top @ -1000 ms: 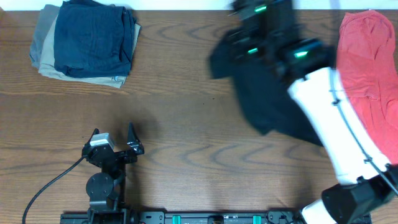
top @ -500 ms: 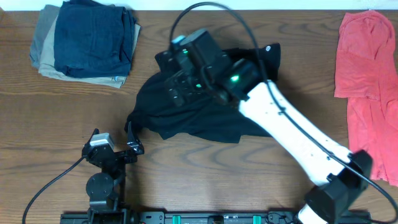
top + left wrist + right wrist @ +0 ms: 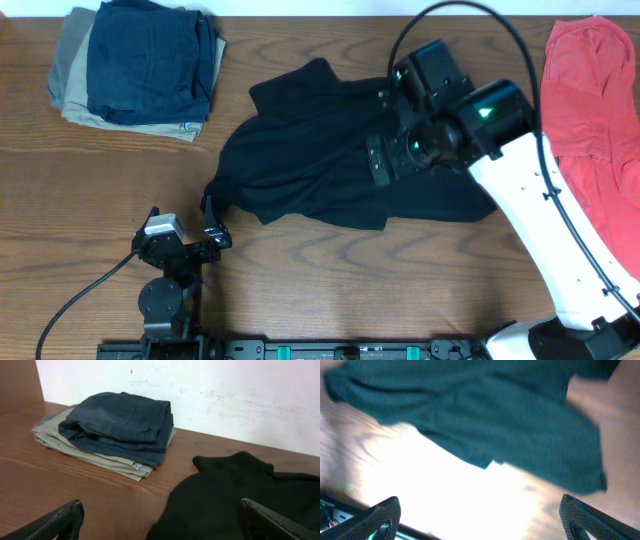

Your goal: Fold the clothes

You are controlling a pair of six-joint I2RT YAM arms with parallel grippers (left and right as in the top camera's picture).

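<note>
A crumpled black garment (image 3: pixel 310 160) lies unfolded in the middle of the table. My right gripper (image 3: pixel 385 150) hovers over its right part, open and holding nothing. In the right wrist view (image 3: pixel 480 517) the cloth (image 3: pixel 485 415) looks teal and lies beyond the spread fingertips (image 3: pixel 382 515). My left gripper (image 3: pixel 182 220) rests open near the front edge, and the garment's lower-left corner reaches its right finger. From the left wrist (image 3: pixel 160 522) the black garment (image 3: pixel 240 495) fills the right half.
A folded stack, dark blue on beige (image 3: pixel 140 65) (image 3: pixel 117 425), sits at the back left. A red garment (image 3: pixel 595 110) lies unfolded along the right edge. A white wall stands behind the table. The left arm's cable runs along the front left.
My right arm carried the black garment from the right to the table's middle, opened and let it drop, then drew back to the right. The left arm stayed still.
</note>
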